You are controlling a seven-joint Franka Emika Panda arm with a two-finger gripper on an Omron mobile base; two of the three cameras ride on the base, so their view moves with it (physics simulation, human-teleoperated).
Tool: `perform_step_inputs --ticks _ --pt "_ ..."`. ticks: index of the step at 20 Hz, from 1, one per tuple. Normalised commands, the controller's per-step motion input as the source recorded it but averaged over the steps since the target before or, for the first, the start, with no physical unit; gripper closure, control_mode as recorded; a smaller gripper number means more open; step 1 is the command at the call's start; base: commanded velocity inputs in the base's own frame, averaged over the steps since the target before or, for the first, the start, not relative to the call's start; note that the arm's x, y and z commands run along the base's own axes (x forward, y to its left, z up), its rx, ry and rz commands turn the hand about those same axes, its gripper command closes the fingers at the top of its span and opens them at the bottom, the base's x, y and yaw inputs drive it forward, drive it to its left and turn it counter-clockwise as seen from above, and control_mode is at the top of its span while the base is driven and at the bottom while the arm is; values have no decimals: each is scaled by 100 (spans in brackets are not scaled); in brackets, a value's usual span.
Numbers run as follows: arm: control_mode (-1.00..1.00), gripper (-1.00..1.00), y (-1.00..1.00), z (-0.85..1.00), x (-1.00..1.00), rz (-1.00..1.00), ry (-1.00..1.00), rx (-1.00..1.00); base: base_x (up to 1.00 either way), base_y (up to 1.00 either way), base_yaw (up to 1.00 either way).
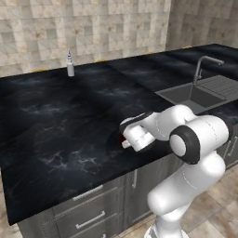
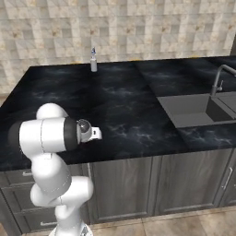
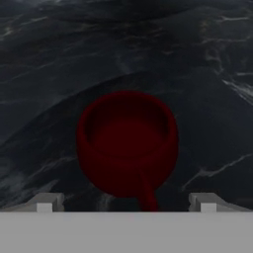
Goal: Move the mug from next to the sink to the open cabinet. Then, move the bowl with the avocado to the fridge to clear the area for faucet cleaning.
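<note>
The dark red mug (image 3: 126, 143) stands upright on the black marble counter (image 1: 60, 116), seen from above in the hand view with its handle pointing toward the camera. My gripper (image 3: 126, 202) hovers over it, open, one fingertip (image 3: 45, 202) on each side of the mug and apart from it. In the left base view the white hand (image 1: 135, 134) covers most of the mug, leaving a red sliver (image 1: 122, 138) at its left. The sink (image 1: 195, 95) and faucet (image 1: 202, 65) lie to the right of the mug.
A slim white-and-grey bottle (image 1: 69, 65) stands at the back of the counter by the tiled wall. Grey drawers and cabinet doors (image 1: 88, 211) run below the counter's front edge. The sink (image 2: 193, 110) and faucet (image 2: 219, 78) sit at the right.
</note>
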Motion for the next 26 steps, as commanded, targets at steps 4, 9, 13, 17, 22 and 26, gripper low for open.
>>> perform_step_inputs --ticks 4,9,13,17,22,26 --pt "-100 -100 -13 0 3 0 -3 0 0 0 0" --pt "-100 -100 -16 -1 0 1 0 0 0 0 0" --pt "-100 -100 -1 0 4 0 0 0 0 0 0" --pt "-100 -100 0 0 6 4 0 0 0 0 0" --pt "-100 -100 -2 0 0 9 0 0 0 0 0" --pt "-100 -100 -12 0 2 2 0 0 0 0 0"
